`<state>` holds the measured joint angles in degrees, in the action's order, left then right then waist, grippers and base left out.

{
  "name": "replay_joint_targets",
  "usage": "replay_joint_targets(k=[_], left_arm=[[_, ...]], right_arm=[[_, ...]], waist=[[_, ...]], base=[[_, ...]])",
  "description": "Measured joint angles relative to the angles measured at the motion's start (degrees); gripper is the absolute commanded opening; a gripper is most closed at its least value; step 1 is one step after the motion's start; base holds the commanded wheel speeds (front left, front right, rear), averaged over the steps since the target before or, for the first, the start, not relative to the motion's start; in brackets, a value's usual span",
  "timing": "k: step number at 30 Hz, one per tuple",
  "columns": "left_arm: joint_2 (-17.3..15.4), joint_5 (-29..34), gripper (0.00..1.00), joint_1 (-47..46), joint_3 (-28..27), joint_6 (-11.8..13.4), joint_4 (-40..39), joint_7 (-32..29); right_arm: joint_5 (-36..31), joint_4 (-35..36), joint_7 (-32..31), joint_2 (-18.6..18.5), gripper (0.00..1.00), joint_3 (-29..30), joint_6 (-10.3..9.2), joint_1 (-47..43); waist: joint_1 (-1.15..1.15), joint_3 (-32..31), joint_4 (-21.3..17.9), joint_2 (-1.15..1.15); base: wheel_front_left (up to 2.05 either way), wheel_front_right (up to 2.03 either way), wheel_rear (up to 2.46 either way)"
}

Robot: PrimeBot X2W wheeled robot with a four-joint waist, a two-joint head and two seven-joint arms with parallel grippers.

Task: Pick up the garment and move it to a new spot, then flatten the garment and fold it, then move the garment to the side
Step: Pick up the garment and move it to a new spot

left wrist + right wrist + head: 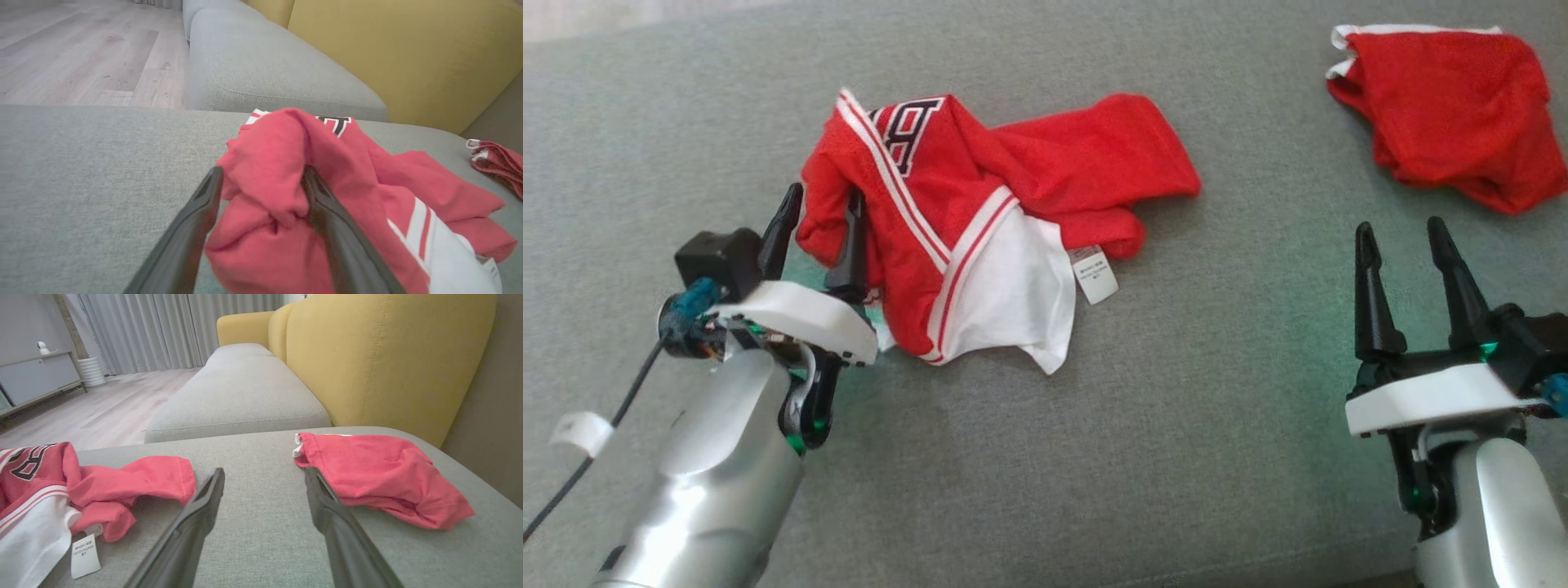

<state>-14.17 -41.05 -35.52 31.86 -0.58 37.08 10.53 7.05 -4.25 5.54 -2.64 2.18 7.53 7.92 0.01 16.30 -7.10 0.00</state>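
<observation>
The garment (980, 204) is a red jersey with white trim, dark lettering and a white inner layer. It lies crumpled on the grey seat cushion (1094, 449), left of centre in the head view. My left gripper (821, 216) is at its left edge, jaws spread wide. In the left wrist view, a raised fold of the garment (367, 183) bulges between the fingers of that gripper (261, 179). My right gripper (1401, 237) hovers open and empty over bare cushion, well to the right. In the right wrist view the garment (102, 486) lies to the left of this gripper (263, 475).
A second red cloth (1445, 106) lies bunched at the far right of the cushion, also seen as the red cloth (380, 473) just right of my right fingers. A yellow backrest (367, 355) rises behind the seat. Wooden floor (81, 49) lies beyond the cushion's left edge.
</observation>
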Motion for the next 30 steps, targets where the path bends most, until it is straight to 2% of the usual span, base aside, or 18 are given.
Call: replay_joint_targets(k=[9, 13, 23, 30], left_arm=[[0.36, 3.27, 1.0, 1.3, 0.01, 0.15, 1.66, 3.44], [0.34, 5.17, 1.0, 6.22, -1.08, 3.12, -0.82, 3.76], [0.91, 7.36, 1.0, 25.09, -7.65, 8.66, -15.55, 3.92], [0.87, 7.86, 1.0, 34.95, -8.03, 11.67, -23.12, 3.92]], right_arm=[[-0.75, -0.89, 0.0, 0.0, 1.0, -0.05, 0.0, -0.02], [-1.16, -1.66, 0.0, 0.0, 1.0, 0.04, 0.0, -0.48], [-1.58, -2.88, -0.01, 0.01, 1.0, 0.08, 0.0, -6.75], [-0.31, -3.88, 0.01, 0.05, 1.0, -0.7, 0.0, -10.17]], waist=[[-0.01, -3.82, 2.69, 0.0], [-0.01, -6.68, 4.27, 0.0], [-0.03, -14.84, 8.31, 0.0], [-0.02, -17.33, 10.77, 0.0]], base=[[0.0, 0.0, 0.0], [0.0, 0.0, 0.0], [0.0, 0.0, 0.0], [0.0, 0.0, 0.0]])
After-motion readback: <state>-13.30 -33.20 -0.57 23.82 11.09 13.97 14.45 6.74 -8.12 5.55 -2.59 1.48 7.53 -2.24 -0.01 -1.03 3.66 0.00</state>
